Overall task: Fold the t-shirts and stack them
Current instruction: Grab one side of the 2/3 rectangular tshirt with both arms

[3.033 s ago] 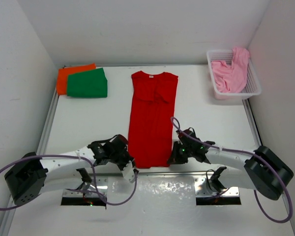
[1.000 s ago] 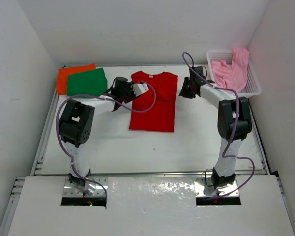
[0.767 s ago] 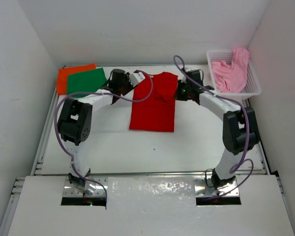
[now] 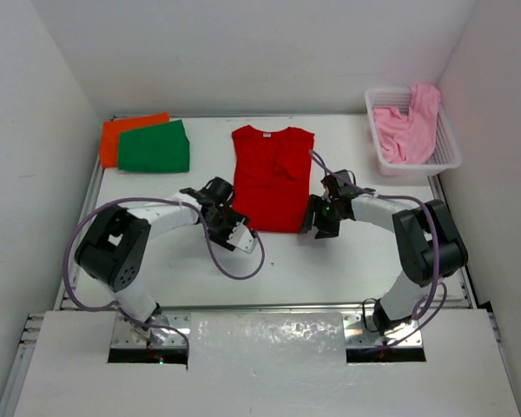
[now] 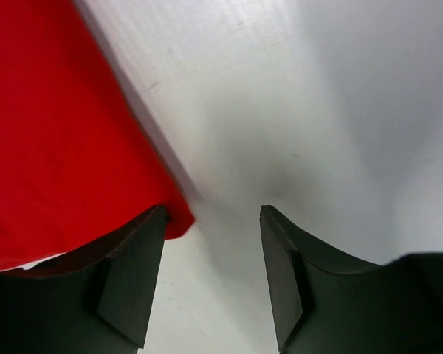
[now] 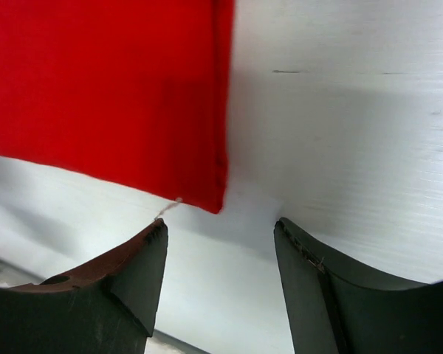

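Top external: four t-shirts (image 4: pixel 272 178) (one in basket (image 4: pixel 417 168)), left fingers (image 5: pixel 129 280), right fingers (image 6: pixel 122 287) parted, empty.

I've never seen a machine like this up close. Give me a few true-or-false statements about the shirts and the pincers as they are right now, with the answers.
1. The green shirt lies on top of the orange shirt. True.
2. The pink shirt is folded flat on the table. False: it lies crumpled in the white basket, partly draped over its rim.
3. The left pincer and the right pincer are both open and hold nothing. True: the fingers of each are apart, not closed on the red shirt.
4. The red shirt is stacked on the green shirt. False: it lies by itself in the middle of the table, apart from the stack, with a pincer at each near corner.
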You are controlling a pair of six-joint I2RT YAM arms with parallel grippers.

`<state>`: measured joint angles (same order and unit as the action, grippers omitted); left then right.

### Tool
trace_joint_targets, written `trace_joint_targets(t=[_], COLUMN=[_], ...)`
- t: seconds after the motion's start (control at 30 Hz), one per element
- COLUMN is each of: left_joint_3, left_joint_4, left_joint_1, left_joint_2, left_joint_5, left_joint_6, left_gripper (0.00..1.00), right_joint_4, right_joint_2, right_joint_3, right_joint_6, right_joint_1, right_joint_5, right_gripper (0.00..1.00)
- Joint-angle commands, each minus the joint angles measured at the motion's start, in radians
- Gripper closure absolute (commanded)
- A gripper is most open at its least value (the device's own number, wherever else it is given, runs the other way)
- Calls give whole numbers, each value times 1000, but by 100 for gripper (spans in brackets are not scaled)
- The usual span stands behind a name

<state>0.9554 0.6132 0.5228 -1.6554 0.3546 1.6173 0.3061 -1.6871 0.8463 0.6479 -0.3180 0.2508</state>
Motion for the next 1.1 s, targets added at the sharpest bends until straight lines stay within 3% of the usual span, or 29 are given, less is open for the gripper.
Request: trace_joint_targets(t=[0.0,0.2,0.27,0.3,0.33,0.43,0.5,0.57,0.73,0.9,1.07], left_joint_3=[-27,-90,-110,-116,-127,-132,-130,-130,-121,-154,-201], left_joint_4=[-168,-314,-357,-375,-392,-457,-490,-497,-471,-337,-210], left_joint_1=[9,16,17,17,17,17,19,17,19,48,138], left_joint_2=[17,-4,-9,-10,-10,-14,-14,-9,38,118,256], left_joint_5=[4,-32,-43,-52,-58,-81,-94,-94,-123,-166,-175], left_joint_6=[18,-16,-33,-42,-56,-118,-152,-171,-226,-232,-361], left_gripper=[48,53,56,58,60,78,98,100,100,100,100], right_joint_4=[-137,-248,-272,-283,-300,-300,-295,-288,-230,-99,-1], right_joint_2=[-6,-62,-88,-95,-103,-105,-97,-88,-46,18,193], right_joint_3=[-27,-69,-66,-67,-70,-75,-78,-81,-73,-96,-180], right_joint_6=[94,171,194,203,214,225,225,219,161,26,-45], right_joint_1=[-3,-3,-3,-4,-3,0,2,7,10,10,-9], right_joint_5=[44,88,100,108,129,125,119,111,122,179,189], right_gripper=[41,43,48,51,62,79,92,99,100,100,100])
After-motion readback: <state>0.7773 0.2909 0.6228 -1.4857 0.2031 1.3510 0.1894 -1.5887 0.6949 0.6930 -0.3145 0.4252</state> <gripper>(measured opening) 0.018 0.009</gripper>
